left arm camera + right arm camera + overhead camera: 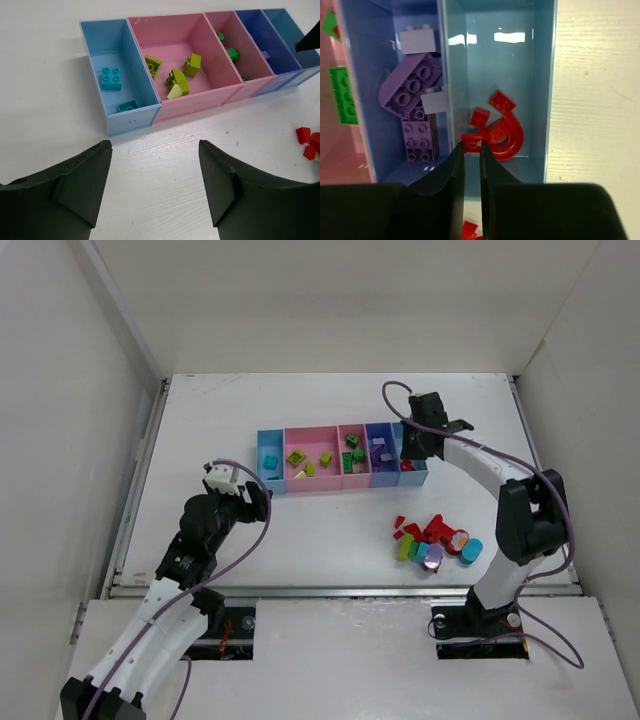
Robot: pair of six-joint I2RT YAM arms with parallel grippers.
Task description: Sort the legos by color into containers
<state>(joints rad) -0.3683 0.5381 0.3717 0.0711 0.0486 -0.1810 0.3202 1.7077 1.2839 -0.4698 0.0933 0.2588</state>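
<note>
My right claw [470,146] hangs nearly closed over the end bin [548,75] of red legos [508,133], and my left claw [155,145] stands wide and empty. The red drop-off comes first; next I need the loose pile [437,531].

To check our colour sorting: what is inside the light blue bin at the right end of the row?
A red curved arch and a few small red bricks show. The right gripper hangs over the near end, covering whatever lies beneath its fingers.
</note>
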